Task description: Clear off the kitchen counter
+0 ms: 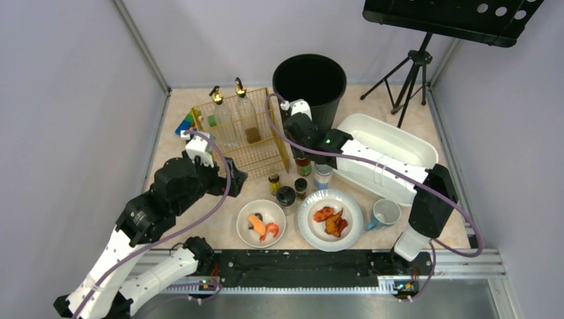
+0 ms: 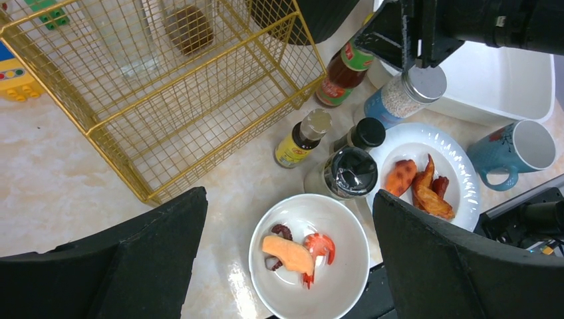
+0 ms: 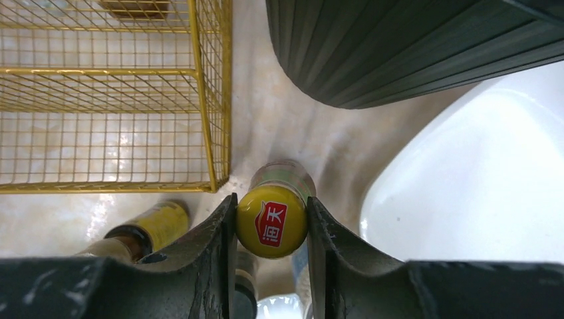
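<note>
The right gripper [image 3: 269, 207] is clamped on the yellow cap of a sauce bottle [image 3: 271, 231], which stands mid kitchen counter [image 2: 60, 179] between the wire basket [image 3: 199, 100] and the white tub [image 3: 479, 186]. The left gripper [image 2: 289, 196] hangs near-left, fingers wide apart, holding nothing.

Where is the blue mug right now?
In the top view the blue mug sits front right on the counter, beside the chicken plate, before the white tub.

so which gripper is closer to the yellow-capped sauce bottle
Right. The right gripper grips the yellow-capped sauce bottle by its cap; the left gripper hangs open off to its left, by the gold wire basket.
</note>
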Available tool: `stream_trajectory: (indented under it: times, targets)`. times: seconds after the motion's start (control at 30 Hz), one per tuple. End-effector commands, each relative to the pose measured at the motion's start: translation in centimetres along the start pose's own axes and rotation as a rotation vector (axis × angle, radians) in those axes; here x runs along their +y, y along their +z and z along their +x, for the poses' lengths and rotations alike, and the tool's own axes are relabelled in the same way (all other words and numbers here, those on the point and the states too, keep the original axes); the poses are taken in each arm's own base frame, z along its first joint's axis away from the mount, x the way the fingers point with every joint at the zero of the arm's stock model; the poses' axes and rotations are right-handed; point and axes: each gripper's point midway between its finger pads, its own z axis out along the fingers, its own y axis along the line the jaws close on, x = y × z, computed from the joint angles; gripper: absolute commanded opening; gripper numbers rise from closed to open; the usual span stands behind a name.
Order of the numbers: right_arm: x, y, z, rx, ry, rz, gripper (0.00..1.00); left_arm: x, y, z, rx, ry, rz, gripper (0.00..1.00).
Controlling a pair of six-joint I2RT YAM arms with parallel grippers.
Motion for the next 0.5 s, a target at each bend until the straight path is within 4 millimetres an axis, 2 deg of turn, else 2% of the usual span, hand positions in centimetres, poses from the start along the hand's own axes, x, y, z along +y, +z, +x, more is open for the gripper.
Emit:
stream_trajectory:
  times: [0.0, 0.27, 0.33, 0.47]
  targets:
    - [-0.8, -3.6, -6.1, -0.162, 0.005, 0.057, 0.0, 0.2, -0.5, -1.0, -0.035, 0.013, -0.011, 0.99]
    - [0.9, -8.0, -10.4, -0.254, -0.013, 0.011, 0.0, 0.7, -2.6, -2.8, -0.092, 0.003, -0.035, 0.99]
    - [1.6, -9.5, -12.1, -0.29, -0.008, -0.011, 0.0, 1.0, -3.4, -3.4, -0.114, 0.003, -0.047, 0.99]
    - [3.3, -11.5, -14.9, -0.334, -0.003, -0.08, 0.0, 2.5, -5.2, -4.6, -0.167, -0.003, -0.121, 0.99]
